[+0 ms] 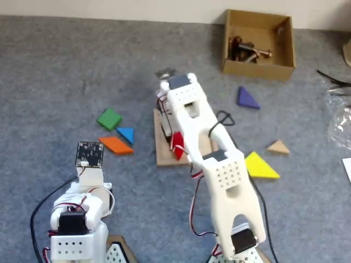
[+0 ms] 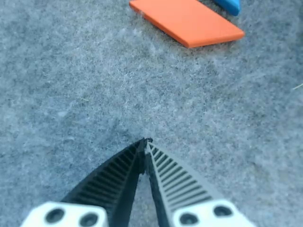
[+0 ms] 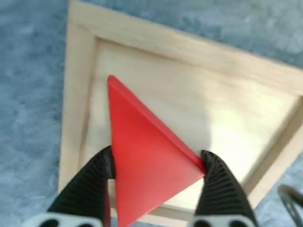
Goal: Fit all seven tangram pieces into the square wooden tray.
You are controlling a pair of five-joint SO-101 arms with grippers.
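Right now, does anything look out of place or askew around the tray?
Nothing looks spilled or damaged. One oddity: the red triangle, held in the right pincer, seems to overlap the near rim of the wooden tray with one corner instead of lying fully inside.

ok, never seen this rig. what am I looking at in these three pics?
Two small robot arms on a grey carpet. The high view looks down from above; the other two come from cameras on each wrist. The left pincer is shut, empty, near the orange parallelogram. The right pincer grips a red triangle over the wooden tray. Loose around it: green square, blue triangle, purple triangle, tan triangle, yellow triangle. A cardboard box sits at the back.
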